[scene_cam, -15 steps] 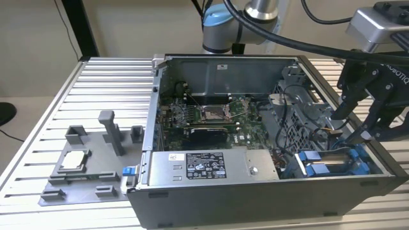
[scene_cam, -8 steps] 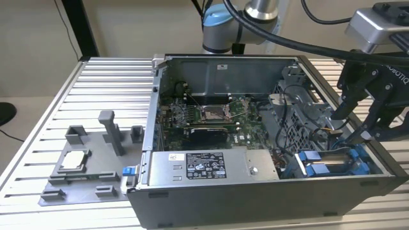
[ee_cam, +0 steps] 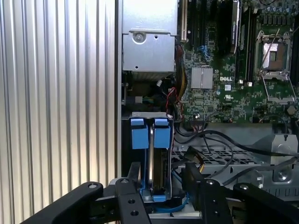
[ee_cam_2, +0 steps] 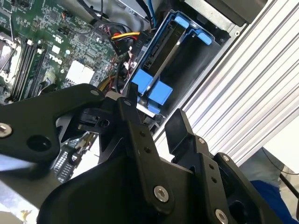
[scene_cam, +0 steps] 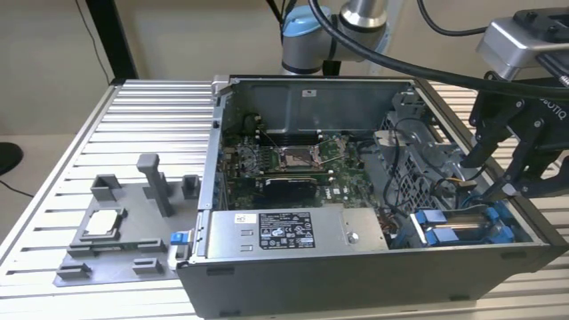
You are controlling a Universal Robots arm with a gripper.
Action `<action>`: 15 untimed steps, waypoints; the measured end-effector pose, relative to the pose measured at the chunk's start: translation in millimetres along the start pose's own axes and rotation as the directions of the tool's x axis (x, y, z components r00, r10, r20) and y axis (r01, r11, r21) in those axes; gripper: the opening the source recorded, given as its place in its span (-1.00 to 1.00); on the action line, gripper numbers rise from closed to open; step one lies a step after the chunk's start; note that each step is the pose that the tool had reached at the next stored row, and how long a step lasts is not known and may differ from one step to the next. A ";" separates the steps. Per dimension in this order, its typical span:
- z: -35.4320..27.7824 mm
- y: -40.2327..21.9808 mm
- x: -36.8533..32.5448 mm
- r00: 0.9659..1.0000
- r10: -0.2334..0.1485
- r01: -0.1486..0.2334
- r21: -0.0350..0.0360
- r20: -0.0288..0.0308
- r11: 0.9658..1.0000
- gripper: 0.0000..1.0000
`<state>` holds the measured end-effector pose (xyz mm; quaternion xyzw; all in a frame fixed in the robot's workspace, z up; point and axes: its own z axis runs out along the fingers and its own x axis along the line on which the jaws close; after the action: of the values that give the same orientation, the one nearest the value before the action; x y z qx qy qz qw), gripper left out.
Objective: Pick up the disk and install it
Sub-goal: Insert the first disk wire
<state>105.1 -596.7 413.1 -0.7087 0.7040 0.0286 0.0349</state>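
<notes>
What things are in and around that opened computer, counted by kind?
Open computer case: 1
Green circuit board: 1
Labelled power-supply box: 1
Disk in blue carrier: 1
Grey parts tray: 1
Small silver chip: 1
Total: 6

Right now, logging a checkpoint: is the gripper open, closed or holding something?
Gripper: open, holding nothing, fingers poised by the disk seated in its bay.
</notes>
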 end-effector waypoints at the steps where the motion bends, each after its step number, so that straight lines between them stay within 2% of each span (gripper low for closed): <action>1: 0.1 0.0 0.0 1.000 0.000 0.000 0.000 0.000 1.000 1.00; 12: 0.7 -0.1 -0.3 1.000 0.000 0.000 0.001 0.000 1.000 1.00; 13: 1.2 0.1 -0.4 1.000 0.000 0.000 0.004 0.000 1.000 1.00; 15: 2.1 0.0 -1.2 1.000 -0.001 0.001 0.017 0.000 1.000 1.00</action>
<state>105.1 -595.3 411.1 -0.7089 0.7037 0.0225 0.0409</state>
